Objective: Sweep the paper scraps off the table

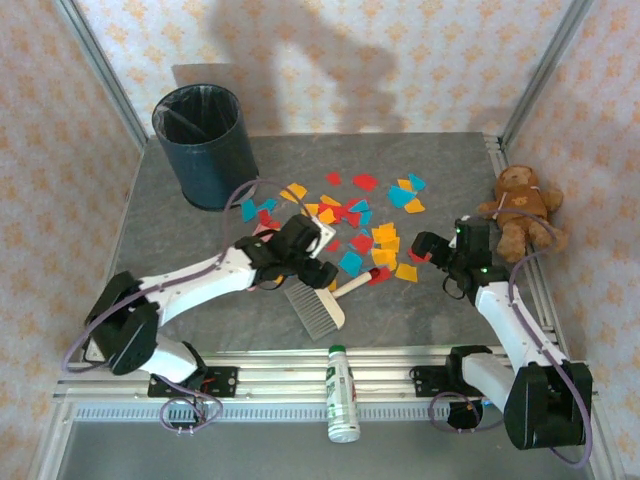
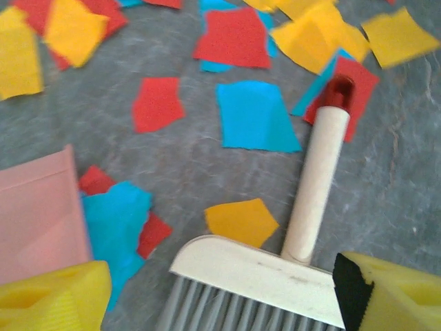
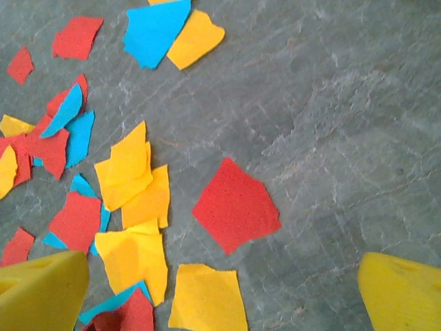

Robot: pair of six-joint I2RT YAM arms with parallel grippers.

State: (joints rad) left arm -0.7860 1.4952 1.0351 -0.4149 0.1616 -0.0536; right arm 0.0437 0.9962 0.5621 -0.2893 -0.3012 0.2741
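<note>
Brush (image 2: 317, 179) between wide left pincer (image 2: 220, 293) — apparently loose — among paper scraps (image 2: 255, 114)

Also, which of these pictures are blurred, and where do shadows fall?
Top external view: sharp, with a large soft shadow on the back wall behind the bin. Left wrist view: upper paper scraps slightly smeared. Right wrist view: table sharp, yellow fingers defocused.

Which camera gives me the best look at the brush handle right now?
Left wrist: the brush handle lies close and whole, from its red tip to the white head, with paper scraps around it. The top external view shows the whole brush, but small, with the handle only a short pale stub.
</note>
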